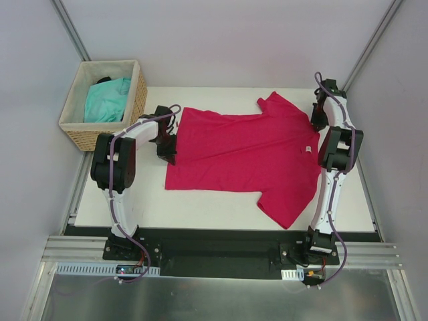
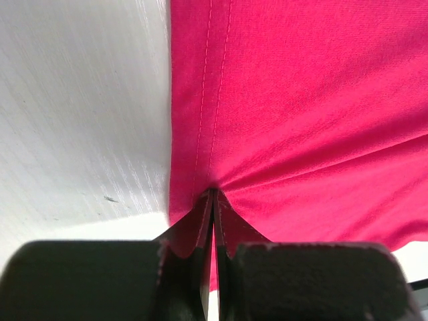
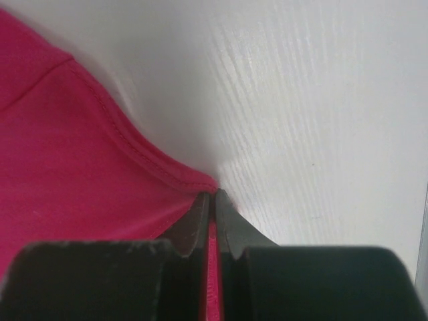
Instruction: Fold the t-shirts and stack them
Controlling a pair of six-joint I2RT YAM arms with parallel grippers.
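Note:
The crimson-pink t-shirt [image 1: 247, 154] lies spread flat on the white table [image 1: 200, 207], hem to the left and neck to the right, with a small white label [image 1: 308, 148] near the neck. My left gripper [image 1: 170, 144] is shut on the hem edge; in the left wrist view the fabric [image 2: 301, 100] puckers at the closed tips [image 2: 212, 192]. My right gripper [image 1: 318, 120] is shut on the shirt's far right edge by the shoulder, where the stitched edge [image 3: 67, 167] is pinched at its tips [image 3: 214, 192]. The turquoise t-shirt [image 1: 107, 100] lies crumpled in the basket.
A woven wicker basket [image 1: 137, 93] stands at the table's back left corner, close to my left arm. Grey walls enclose the back and sides. Bare white tabletop [image 1: 221, 204] runs between the shirt and the near edge.

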